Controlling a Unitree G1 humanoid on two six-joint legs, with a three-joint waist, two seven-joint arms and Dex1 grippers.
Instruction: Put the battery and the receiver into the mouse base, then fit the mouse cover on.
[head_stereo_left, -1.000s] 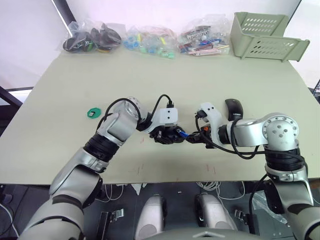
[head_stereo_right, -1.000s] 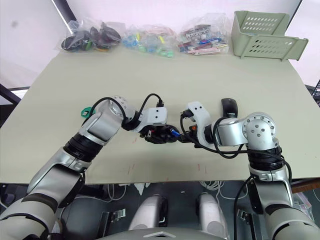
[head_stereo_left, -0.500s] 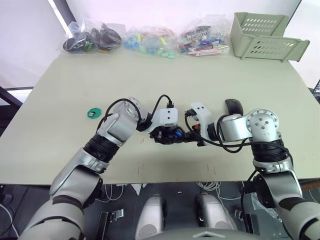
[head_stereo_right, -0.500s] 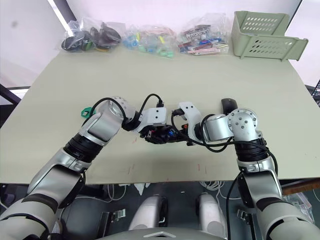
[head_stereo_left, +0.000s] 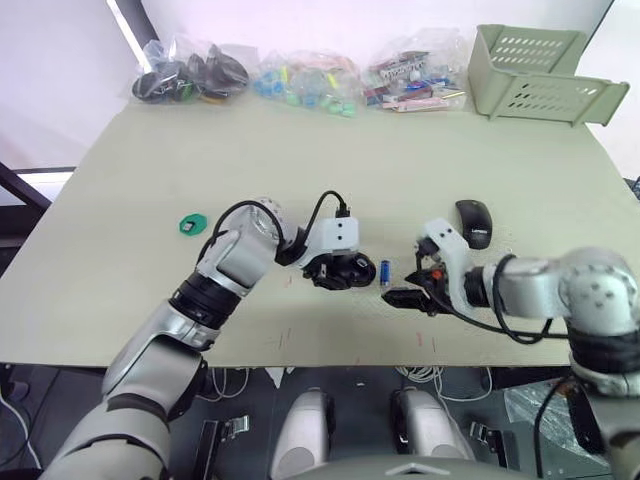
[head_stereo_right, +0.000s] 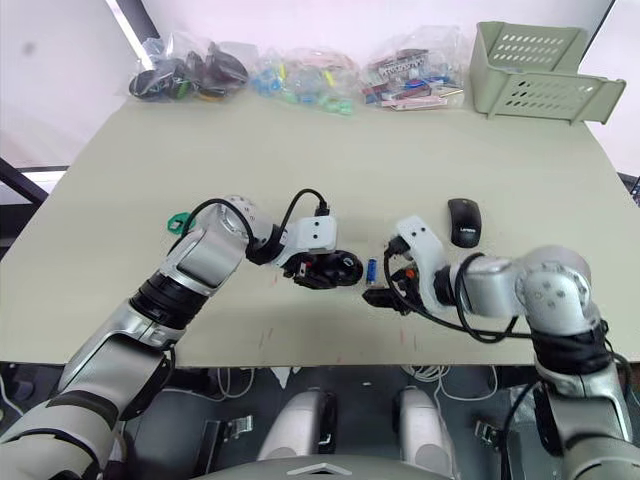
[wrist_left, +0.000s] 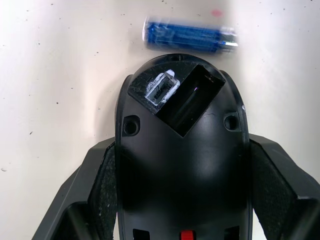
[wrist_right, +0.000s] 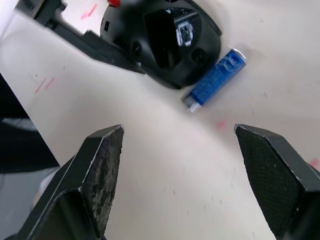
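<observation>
My left gripper (head_stereo_left: 337, 272) is shut on the black mouse base (wrist_left: 182, 165), one finger on each side, near the table's middle front. The receiver (wrist_left: 162, 90) sits in its slot at the base's end, and the compartment beside it is empty. On the table, the blue battery (head_stereo_left: 385, 273) lies loose just off that end of the base, touching neither gripper. My right gripper (wrist_right: 187, 165) hangs open a little to the right of the battery, with nothing between its fingers. The smooth black mouse cover (head_stereo_left: 473, 222) lies farther right on the table.
A green disc (head_stereo_left: 189, 223) lies left of my left arm. Clear bags of small parts (head_stereo_left: 300, 80) line the table's far edge, and a pale green basket (head_stereo_left: 545, 75) stands at the back right. Bare tabletop spreads between the arms and the bags.
My right gripper, which was shut on the battery at the base's end, has opened and drawn back to the right. The battery now lies on the table beside the base.
</observation>
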